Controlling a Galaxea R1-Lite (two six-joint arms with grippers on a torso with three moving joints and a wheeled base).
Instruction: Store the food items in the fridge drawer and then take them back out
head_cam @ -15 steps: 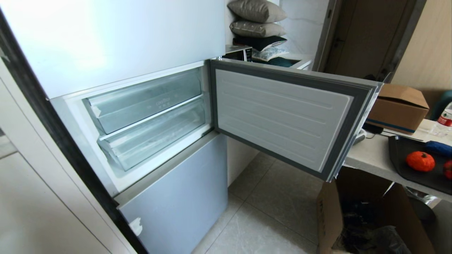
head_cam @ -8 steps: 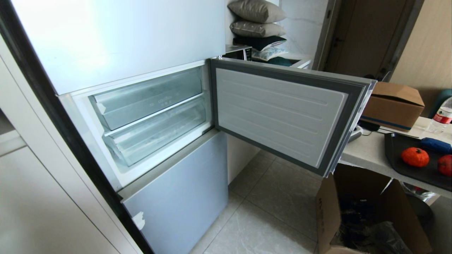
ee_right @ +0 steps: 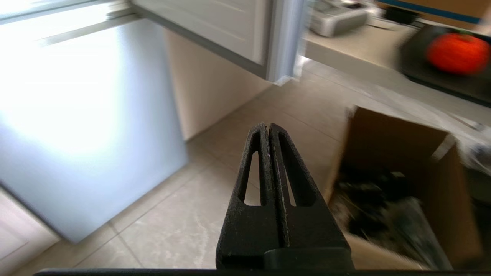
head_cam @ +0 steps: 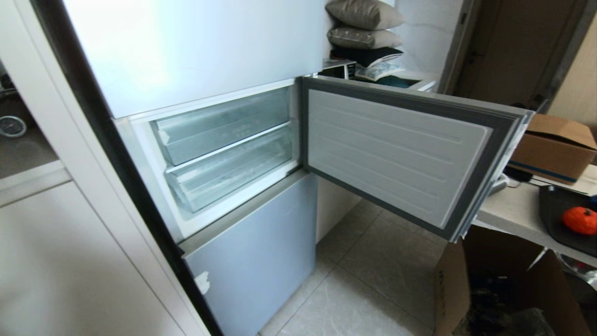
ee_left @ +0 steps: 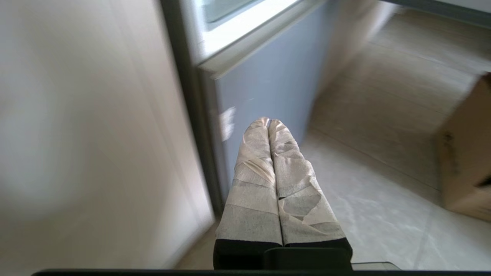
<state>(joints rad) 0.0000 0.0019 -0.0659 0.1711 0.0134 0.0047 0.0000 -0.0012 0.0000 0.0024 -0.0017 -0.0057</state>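
Head view, fridge: the middle door (head_cam: pixel 396 154) stands swung open to the right; two clear drawers sit pushed in, one above the other.
Head view, drawer: the lower clear fridge drawer (head_cam: pixel 231 175) is closed and looks empty, though its frosted front hides much of the inside.
Head view, fruit: an orange-red fruit (head_cam: pixel 578 220) lies on a dark tray (head_cam: pixel 552 210) on the tabletop (head_cam: pixel 510 210) at the far right, well apart from the fridge.
Head view, arms: neither arm shows here.
Left wrist view, tool: the left tool (ee_left: pixel 268 122), its fingers wrapped in pale tape, is pressed together and holds nothing; it points at the grey lower door (ee_left: pixel 264 88) and the tiled floor (ee_left: pixel 383 184).
Right wrist view, tool: the right tool (ee_right: pixel 267 125), black, is pinched together and empty, hanging over the floor beside an open cardboard box (ee_right: pixel 399 191).
Right wrist view, fruit: the fruit (ee_right: pixel 458 53) shows blurred on its tray, up on the tabletop beyond the door edge.
Step in hand: judged as the very start, lining up with the fridge; nothing stored yet.
Next move calls for: likely pulling the drawer out, then fetching the fruit; a tool must spread first.
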